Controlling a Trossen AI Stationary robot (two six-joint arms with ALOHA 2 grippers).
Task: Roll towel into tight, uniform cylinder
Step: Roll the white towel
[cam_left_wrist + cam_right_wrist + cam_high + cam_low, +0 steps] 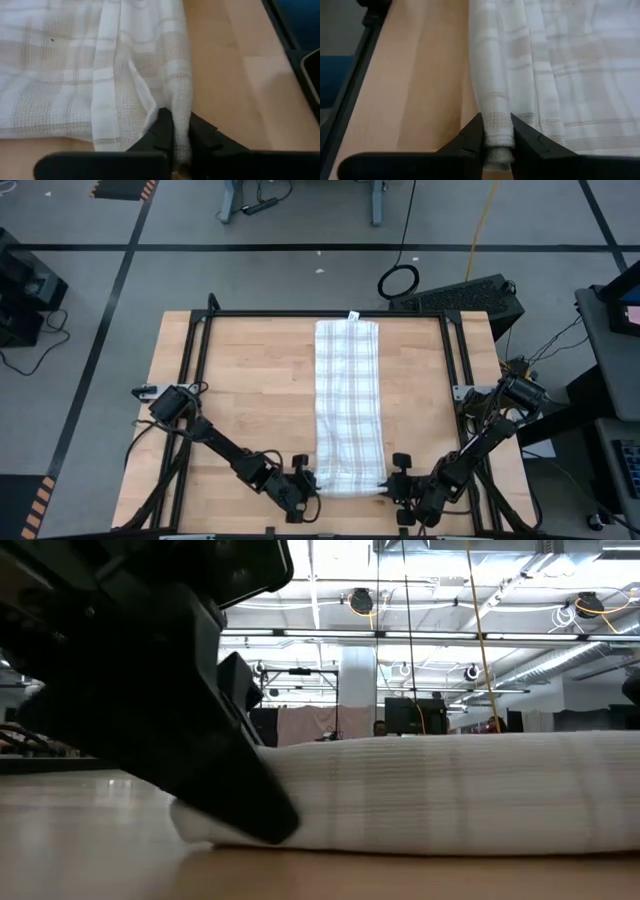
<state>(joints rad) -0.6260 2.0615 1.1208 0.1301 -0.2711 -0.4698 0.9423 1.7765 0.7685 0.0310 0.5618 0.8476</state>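
Observation:
The towel [348, 400], white with a faint checked grid, lies as a long narrow strip from the table's far edge to its near edge. A small tag [352, 315] sits at the far end. The towel's near end is turned up into a thick roll [450, 790] resting on the wood. My left gripper [312, 485] is shut on the roll's left end, and my right gripper [388, 485] is shut on its right end. In the low view, the dark left gripper [220, 770] crosses the roll just in from its left tip. My left gripper [181, 135] pinches the left end of the towel's rolled near edge [182, 112] between its two fingers, several layers thick. The fingers slant down from the near left, along the roll. The roll rests on the table. My right gripper [497, 137] pinches the right end of the same roll [496, 117] between its two fingers. It slants down from the near right, in line with the roll. That end bulges between the fingers and lies on the wood.
Bare wood [250, 400] stretches on both sides of the strip. A black metal frame [280, 313] runs along the table's far edge and down both sides. A dark keyboard-like box [470, 295] lies off the table's far right corner.

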